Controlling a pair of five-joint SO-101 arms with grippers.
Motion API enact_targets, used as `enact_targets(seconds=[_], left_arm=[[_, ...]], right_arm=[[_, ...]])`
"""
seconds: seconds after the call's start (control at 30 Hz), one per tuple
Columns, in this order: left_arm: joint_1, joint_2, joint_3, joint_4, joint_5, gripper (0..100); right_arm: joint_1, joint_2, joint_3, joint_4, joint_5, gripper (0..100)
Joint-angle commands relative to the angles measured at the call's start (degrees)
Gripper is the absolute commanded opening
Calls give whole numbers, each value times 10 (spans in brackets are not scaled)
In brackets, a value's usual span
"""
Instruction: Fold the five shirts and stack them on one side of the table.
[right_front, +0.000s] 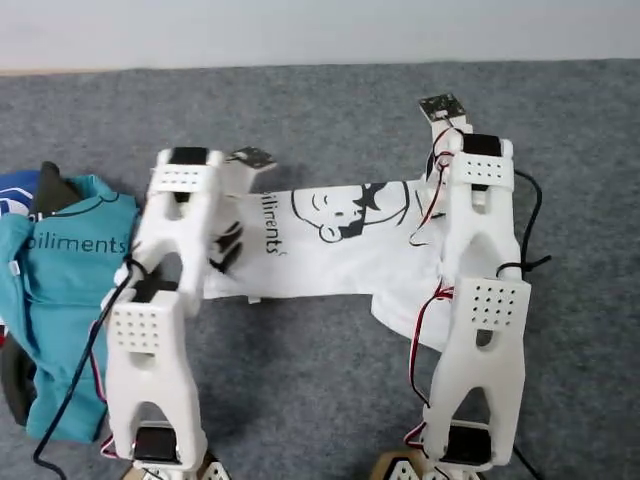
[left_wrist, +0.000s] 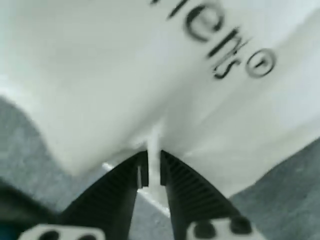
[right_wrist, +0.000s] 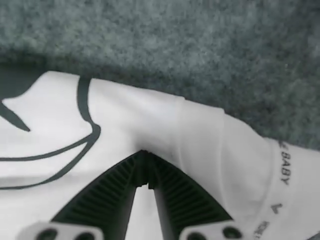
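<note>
While the left pincer (left_wrist: 152, 161) pinches the white shirt (right_front: 340, 250) in the middle of the tabletop (right_front: 320, 385) and the right pincer rests shut on it, other shirts (right_front: 60, 290) lie bunched beside it, so most folding seems not done yet.

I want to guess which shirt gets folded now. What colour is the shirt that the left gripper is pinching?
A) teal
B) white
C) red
B: the left gripper is shut on the cloth of the white shirt and the right gripper rests shut on top of it, while the teal shirt lies heaped at the table's side.
</note>
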Motion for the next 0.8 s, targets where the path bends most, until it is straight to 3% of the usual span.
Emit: enact_targets(seconds=[0.0, 0.4, 0.6, 0.77], left_arm=[[-30, -4, -19, 43, -26, 54], [52, -163, -37, 50, -25, 54], [62, -164, -39, -43, 36, 54], [62, -92, -50, -103, 69, 54]], right_arm=[[27, -3, -22, -18, 11, 10], [-48, -53, -147, 129, 11, 10], [-82, -49, -213, 230, 8, 11], [-81, -85, -113, 228, 4, 10]])
